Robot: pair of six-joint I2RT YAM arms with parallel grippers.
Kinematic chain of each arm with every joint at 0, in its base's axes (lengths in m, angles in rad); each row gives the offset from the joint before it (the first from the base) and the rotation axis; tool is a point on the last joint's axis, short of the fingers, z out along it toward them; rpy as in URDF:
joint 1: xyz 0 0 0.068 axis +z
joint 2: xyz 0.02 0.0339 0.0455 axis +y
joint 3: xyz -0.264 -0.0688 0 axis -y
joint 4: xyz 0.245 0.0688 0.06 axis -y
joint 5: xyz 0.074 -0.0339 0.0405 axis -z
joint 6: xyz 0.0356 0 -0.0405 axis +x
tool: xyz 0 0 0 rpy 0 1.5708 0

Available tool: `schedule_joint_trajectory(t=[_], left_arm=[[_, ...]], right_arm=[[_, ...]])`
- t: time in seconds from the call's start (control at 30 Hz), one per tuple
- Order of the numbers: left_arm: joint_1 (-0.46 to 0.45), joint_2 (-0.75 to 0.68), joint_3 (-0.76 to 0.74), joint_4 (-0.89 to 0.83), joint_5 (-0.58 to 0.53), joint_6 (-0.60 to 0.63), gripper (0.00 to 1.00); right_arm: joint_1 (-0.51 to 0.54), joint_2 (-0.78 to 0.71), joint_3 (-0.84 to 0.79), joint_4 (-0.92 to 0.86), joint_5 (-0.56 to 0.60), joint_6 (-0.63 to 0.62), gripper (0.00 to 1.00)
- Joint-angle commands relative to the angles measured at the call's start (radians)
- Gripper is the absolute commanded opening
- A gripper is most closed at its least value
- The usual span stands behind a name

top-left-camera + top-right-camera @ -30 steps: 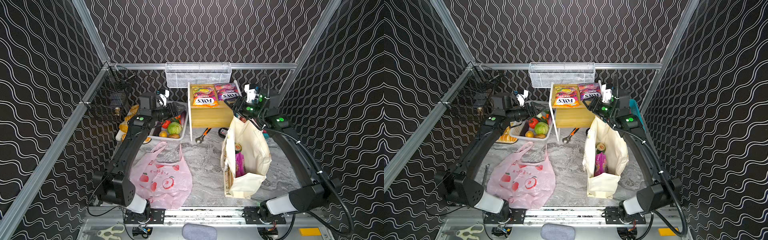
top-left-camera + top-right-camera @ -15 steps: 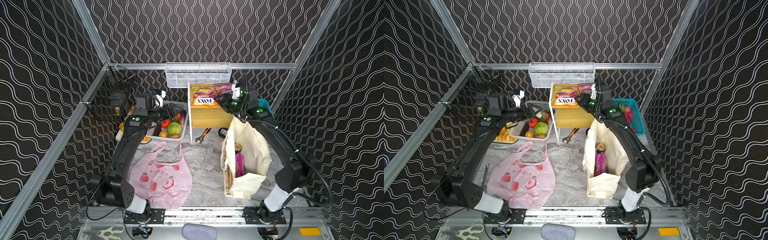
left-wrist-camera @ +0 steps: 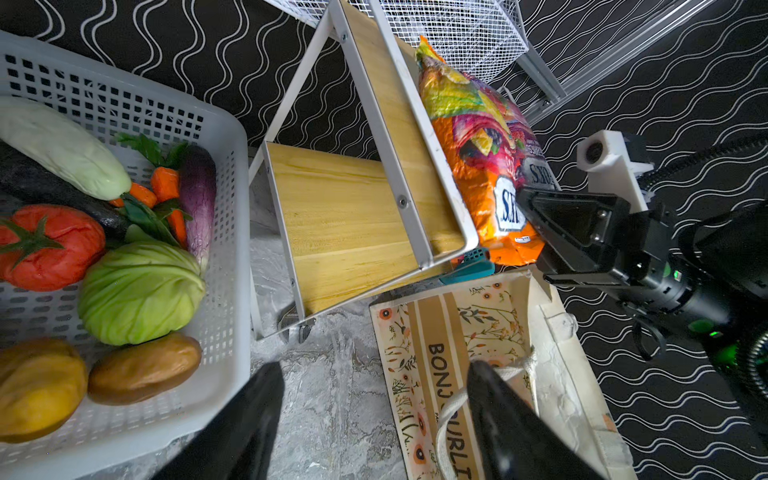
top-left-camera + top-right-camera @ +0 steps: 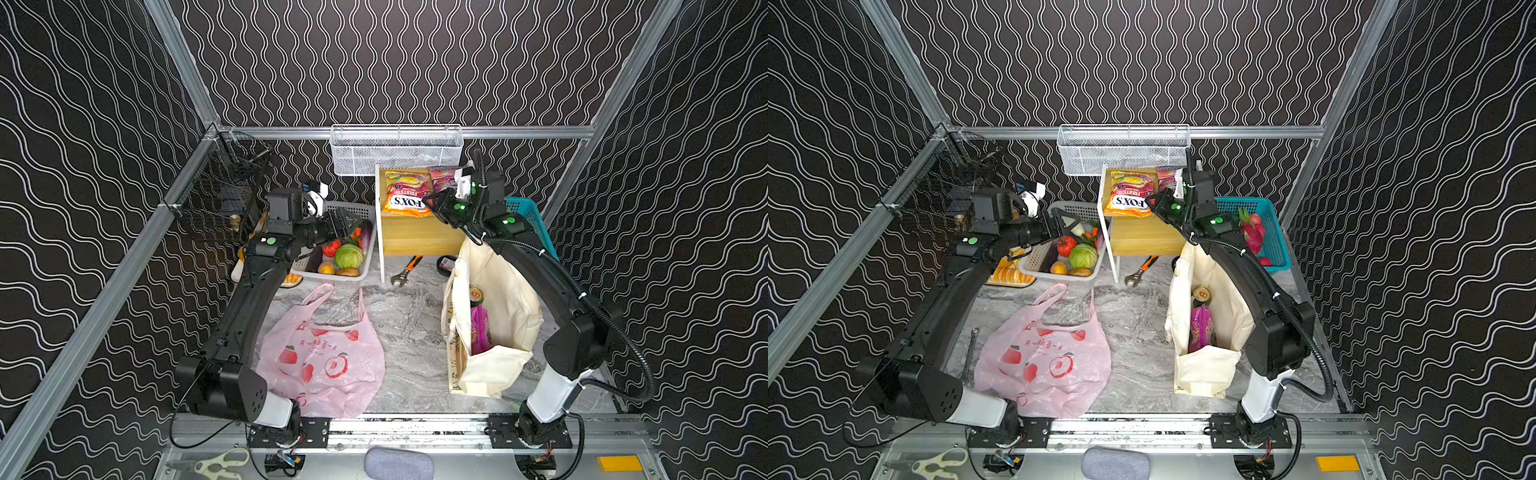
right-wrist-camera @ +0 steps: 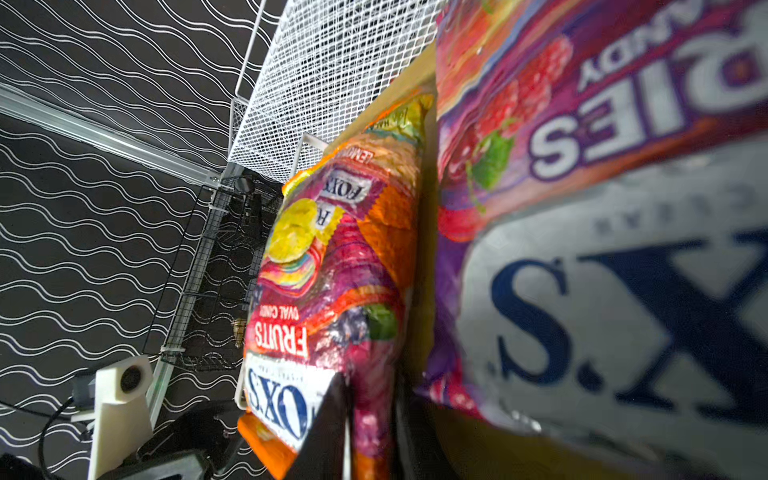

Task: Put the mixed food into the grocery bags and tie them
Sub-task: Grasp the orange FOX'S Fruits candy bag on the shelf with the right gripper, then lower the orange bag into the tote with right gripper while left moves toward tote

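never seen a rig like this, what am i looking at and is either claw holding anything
Two robot arms stand at a marbled table's near edge. Two pictures look down from overhead; the other two come from a camera on each wrist. On the table: a flat pink plastic bag, a cream tote standing open with a green can and purple pouch inside, and a white basket of vegetables. A wooden shelf holds an orange FOX'S packet and a purple packet. The right gripper is shut on the orange one's edge. The left gripper is open and empty, near the basket.
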Motion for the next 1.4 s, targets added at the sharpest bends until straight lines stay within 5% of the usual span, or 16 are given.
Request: schedule_joint_trajectory(t=[0.0, 0.13, 0.37, 0.9, 1.13, 1.37], left_arm=[[0.001, -0.018, -0.019, 0.012, -0.022, 0.004, 0.73], [0.001, -0.032, -0.037, 0.014, -0.032, -0.004, 0.73], [0.001, -0.050, -0.057, 0.027, -0.025, -0.017, 0.73], [-0.009, -0.145, -0.255, 0.296, 0.200, -0.191, 0.73], [-0.169, -0.169, -0.294, 0.221, 0.187, -0.114, 0.73], [-0.387, -0.123, -0.335, 0.262, 0.143, -0.147, 0.72]], right_arm=[[0.005, -0.017, 0.017, -0.021, -0.031, -0.037, 0.09], [0.012, -0.045, 0.055, -0.046, -0.057, -0.131, 0.00], [0.024, -0.114, 0.109, -0.137, -0.054, -0.303, 0.00], [0.025, -0.522, 0.020, -0.473, 0.080, -0.546, 0.00], [0.024, -0.646, -0.116, -0.752, 0.243, -0.559, 0.00], [0.024, -0.671, -0.278, -0.875, 0.260, -0.500, 0.00]])
